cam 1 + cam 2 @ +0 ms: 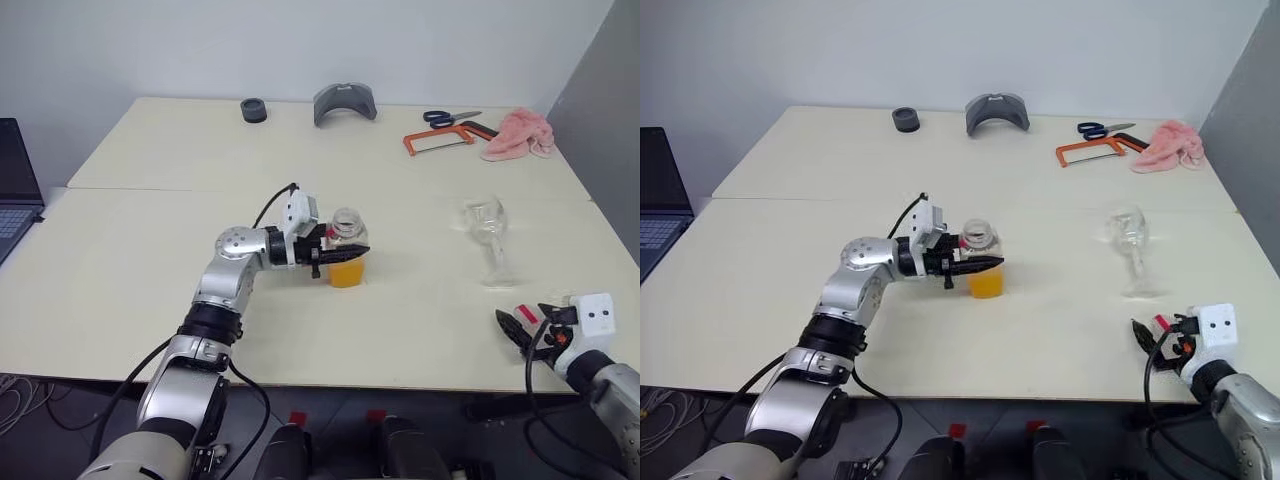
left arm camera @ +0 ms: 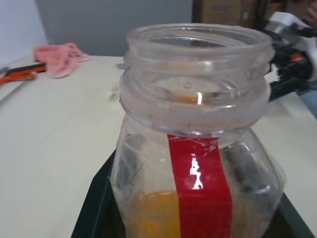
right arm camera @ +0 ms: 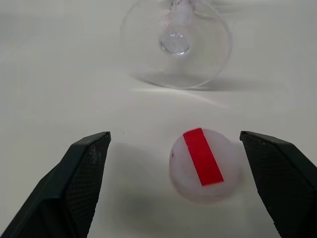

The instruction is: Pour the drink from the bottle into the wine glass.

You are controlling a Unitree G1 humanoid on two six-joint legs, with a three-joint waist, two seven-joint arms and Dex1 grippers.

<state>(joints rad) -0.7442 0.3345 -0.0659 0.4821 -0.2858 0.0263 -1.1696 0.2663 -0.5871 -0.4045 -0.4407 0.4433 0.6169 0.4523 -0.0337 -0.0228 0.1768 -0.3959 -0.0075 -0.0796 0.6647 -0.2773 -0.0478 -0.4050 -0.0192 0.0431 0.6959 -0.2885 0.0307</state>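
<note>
Bottle (image 1: 346, 250) upright mid-worktop (image 1: 150, 250), uncapped, mouth open, clear plastic with a red stripe, base cut off in the left wrist view. Orange drink (image 1: 346, 272) low in the bottle, partly masked by the stripe. Left tool (image 1: 340, 251) clenched around the bottle, black fingers (image 2: 247, 168) blurred through the plastic wall. Wine glass (image 1: 487, 225) standing well to the right, colourless and faint against the pale top; bowl cut off in the right wrist view, just round foot and stem base. Right tool (image 3: 173, 178) released, jaws spread wide, low at the near edge. White cap (image 3: 204, 163) with red strip lying between its textured fingers (image 3: 84, 173), touching neither.
</note>
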